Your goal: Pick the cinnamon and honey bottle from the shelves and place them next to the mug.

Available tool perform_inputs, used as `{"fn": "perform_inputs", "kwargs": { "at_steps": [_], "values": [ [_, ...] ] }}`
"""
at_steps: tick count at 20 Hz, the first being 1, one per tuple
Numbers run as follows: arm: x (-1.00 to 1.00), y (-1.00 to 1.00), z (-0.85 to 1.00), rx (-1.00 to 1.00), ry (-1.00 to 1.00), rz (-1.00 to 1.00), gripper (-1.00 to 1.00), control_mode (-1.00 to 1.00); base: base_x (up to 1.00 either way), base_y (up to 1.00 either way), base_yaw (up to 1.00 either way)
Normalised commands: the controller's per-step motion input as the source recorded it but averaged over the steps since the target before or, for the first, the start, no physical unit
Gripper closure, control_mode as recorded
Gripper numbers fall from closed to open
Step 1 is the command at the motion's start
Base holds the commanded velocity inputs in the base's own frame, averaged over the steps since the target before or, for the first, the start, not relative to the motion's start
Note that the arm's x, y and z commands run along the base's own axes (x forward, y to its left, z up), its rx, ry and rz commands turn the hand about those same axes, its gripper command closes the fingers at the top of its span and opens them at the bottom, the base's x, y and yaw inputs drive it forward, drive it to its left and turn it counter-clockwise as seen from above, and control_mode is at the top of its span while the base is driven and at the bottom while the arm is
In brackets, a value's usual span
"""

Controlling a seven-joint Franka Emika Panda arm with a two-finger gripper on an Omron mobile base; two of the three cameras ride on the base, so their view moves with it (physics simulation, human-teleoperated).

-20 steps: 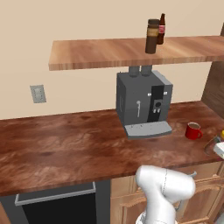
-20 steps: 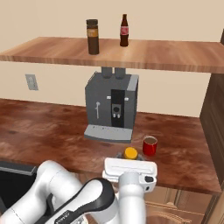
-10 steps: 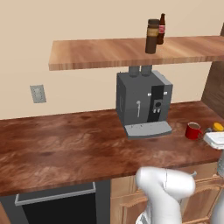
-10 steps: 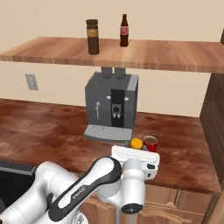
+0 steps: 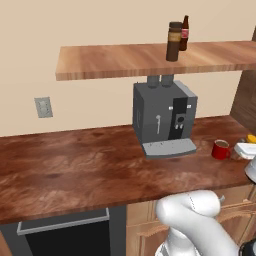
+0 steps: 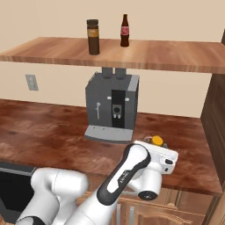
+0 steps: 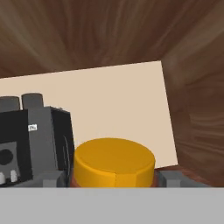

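The honey bottle's yellow cap fills the bottom of the hand view, held between my gripper fingers. In the right base view the gripper hovers over the counter right of the coffee machine, the cap poking above it, and it hides the mug. The left base view puts the gripper at the right edge, just right of the red mug. The dark cinnamon jar stands upright on the wooden shelves.
A slim brown bottle with a red label stands on the shelf beside the cinnamon. A grey coffee machine sits under the shelf. A dark wood cabinet side bounds the counter on the right.
The hand with the honey bottle has moved forward and up over the counter toward the mug, which it now covers in the right base view. The shelf items have not moved.
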Motion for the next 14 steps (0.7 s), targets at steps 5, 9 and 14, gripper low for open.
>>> {"fn": "perform_inputs", "kwargs": {
  "at_steps": [5, 9, 14],
  "values": [
    [0.14, -0.73, -0.05, 0.00, 0.00, -0.07, 1.00, -1.00, 0.00, 0.00, 0.00],
    [0.00, -0.02, 0.00, 0.01, 0.00, 0.00, 1.00, -1.00, 0.00, 0.00, 0.00],
    [0.20, -0.29, 0.00, -0.06, 0.00, -0.02, 1.00, -1.00, 0.00, 0.00, 0.00]
  ]
}}
